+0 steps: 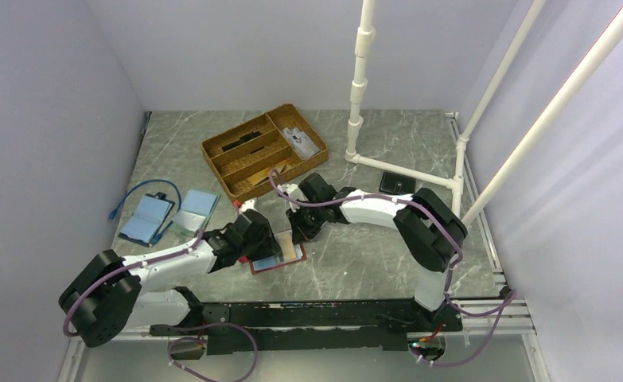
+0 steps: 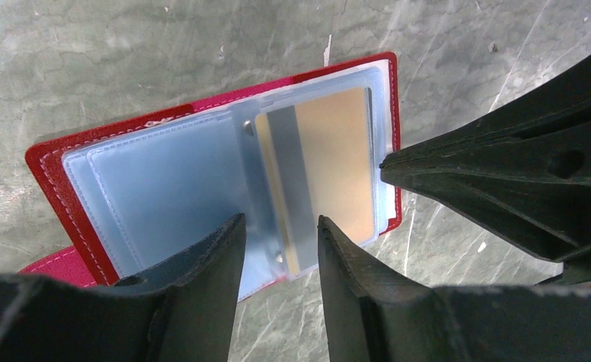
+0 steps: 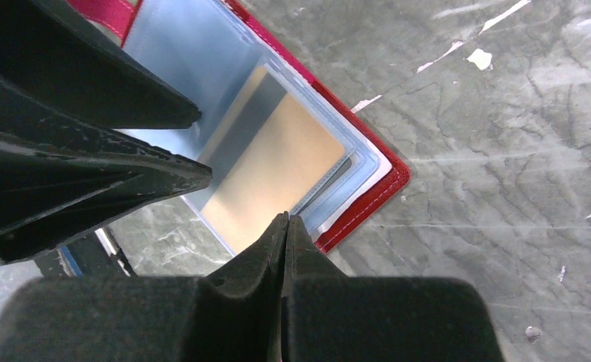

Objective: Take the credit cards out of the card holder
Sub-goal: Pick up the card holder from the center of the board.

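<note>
One red card holder [image 2: 49, 175] lying open, clear pockets, gold-tan card [image 2: 333, 162] inside

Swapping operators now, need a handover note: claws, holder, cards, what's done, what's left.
Claws: left claw open, fingers straddling the near edge of the clear pocket; right claw shut, tips at that pocket's corner, grip unclear.
Things: card holder lies open on the table; gold card sits inside the pocket.
Done: holder opened.
Left: pull the gold card out, check other pockets.
</note>
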Robot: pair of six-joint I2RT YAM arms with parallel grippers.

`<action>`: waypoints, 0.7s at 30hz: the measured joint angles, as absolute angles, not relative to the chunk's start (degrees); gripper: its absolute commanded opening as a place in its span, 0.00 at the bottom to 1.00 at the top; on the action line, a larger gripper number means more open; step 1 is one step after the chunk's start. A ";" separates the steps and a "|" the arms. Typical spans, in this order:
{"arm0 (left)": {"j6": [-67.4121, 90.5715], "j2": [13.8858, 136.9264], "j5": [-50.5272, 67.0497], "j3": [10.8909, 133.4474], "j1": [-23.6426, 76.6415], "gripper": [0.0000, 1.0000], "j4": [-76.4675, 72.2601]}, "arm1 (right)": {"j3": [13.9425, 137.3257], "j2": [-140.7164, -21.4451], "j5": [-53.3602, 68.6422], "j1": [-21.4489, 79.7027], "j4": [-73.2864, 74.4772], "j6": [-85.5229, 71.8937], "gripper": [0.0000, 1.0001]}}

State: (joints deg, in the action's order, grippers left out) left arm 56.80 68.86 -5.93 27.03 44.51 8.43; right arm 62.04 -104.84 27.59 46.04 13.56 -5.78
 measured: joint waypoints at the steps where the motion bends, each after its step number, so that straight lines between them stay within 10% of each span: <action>1: 56.82 68.86 -5.96 27.03 44.51 0.43 8.43 | 62.04 -104.99 27.22 46.15 13.58 -5.78 0.00; 21: 57.93 70.52 -6.76 26.48 44.51 0.35 6.63 | 63.46 -106.34 20.56 47.70 14.26 -5.80 0.00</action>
